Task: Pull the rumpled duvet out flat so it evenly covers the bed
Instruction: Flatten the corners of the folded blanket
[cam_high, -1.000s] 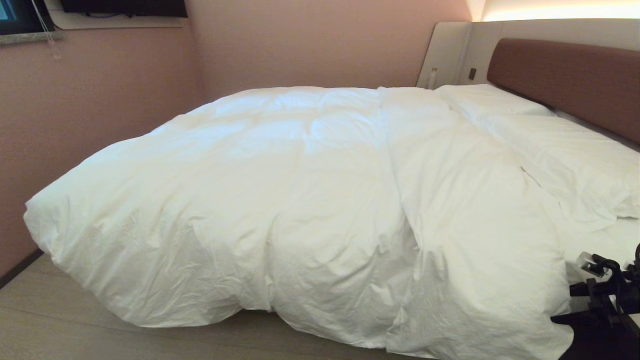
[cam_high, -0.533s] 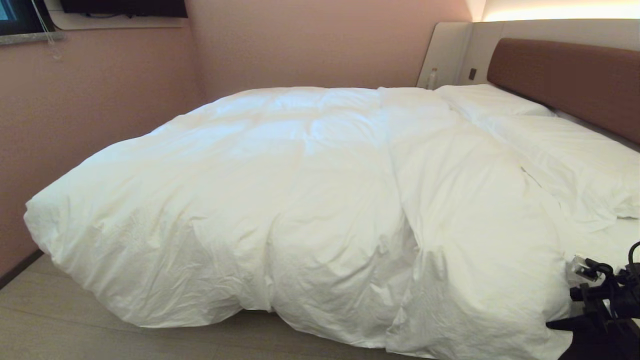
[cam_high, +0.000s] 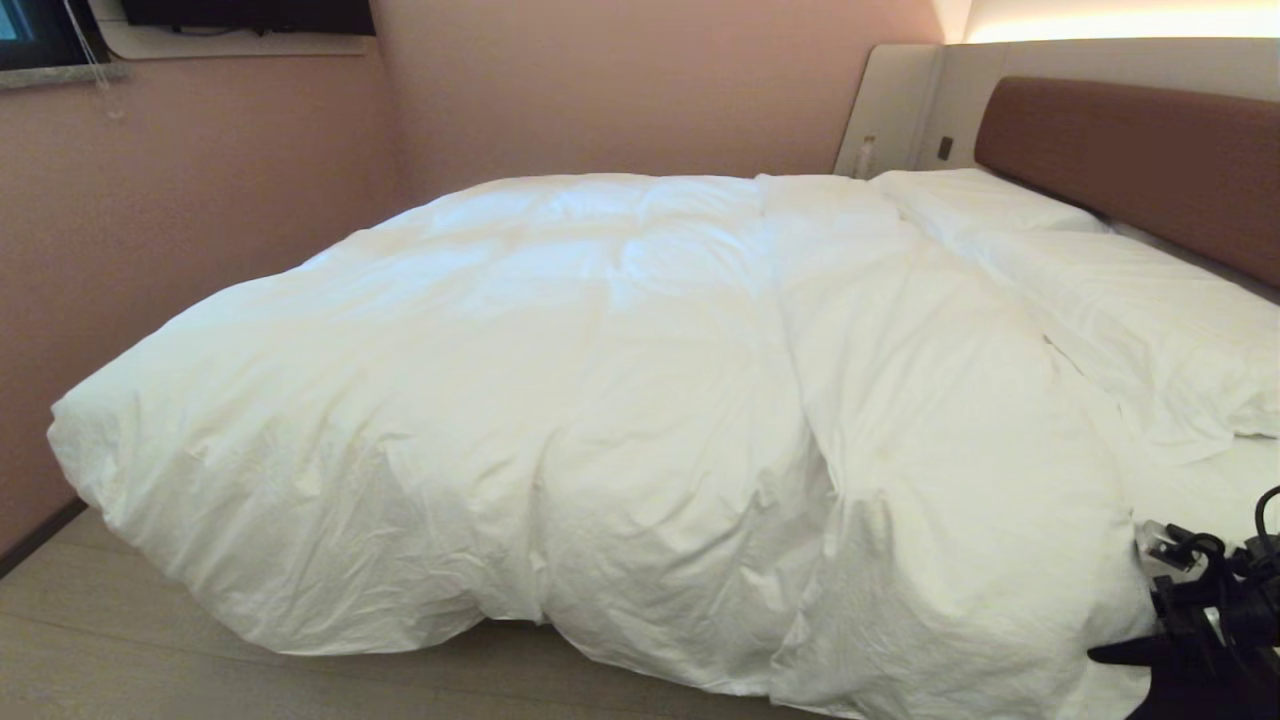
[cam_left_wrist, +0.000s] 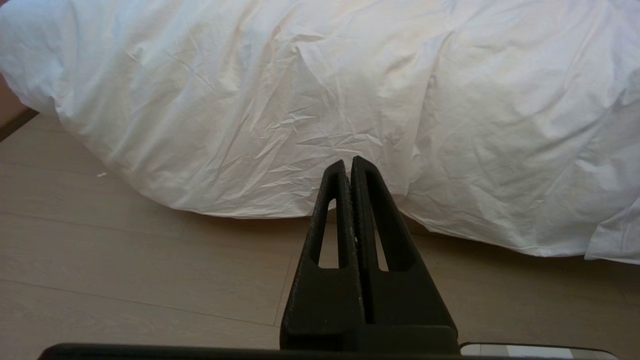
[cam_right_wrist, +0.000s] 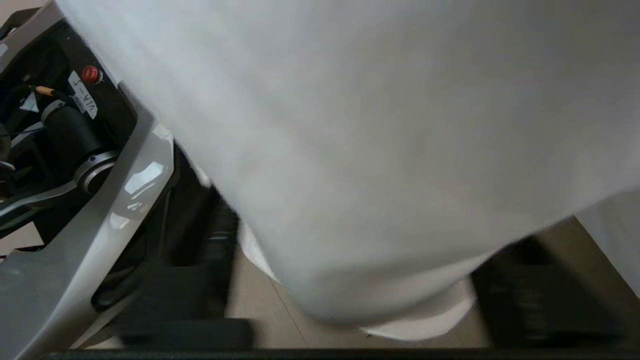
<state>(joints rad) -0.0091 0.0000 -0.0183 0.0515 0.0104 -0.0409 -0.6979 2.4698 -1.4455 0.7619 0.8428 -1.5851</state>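
The puffy white duvet (cam_high: 600, 400) lies heaped over the bed (cam_high: 1130, 160) and hangs over the near side down to the floor. Its right part is bunched in a thick fold short of the pillows. My right gripper (cam_high: 1150, 610) is at the duvet's near right corner. In the right wrist view its dark fingers (cam_right_wrist: 210, 270) stand wide apart, open, with a hanging bulge of the duvet (cam_right_wrist: 375, 125) between them. My left gripper (cam_left_wrist: 347, 162) is shut on nothing. It stays low above the floor, pointing at the duvet's hanging edge (cam_left_wrist: 350, 75).
Two white pillows (cam_high: 1130, 310) lie along the brown headboard on the right, with bare sheet (cam_high: 1225, 480) beside them. Pink walls close in behind and on the left. Pale wood floor (cam_high: 150, 650) runs along the near side. My own base (cam_right_wrist: 135, 165) is close beside the right gripper.
The right gripper has sunk and edged left, closer against the duvet's near right corner. The duvet and the left arm have not moved.
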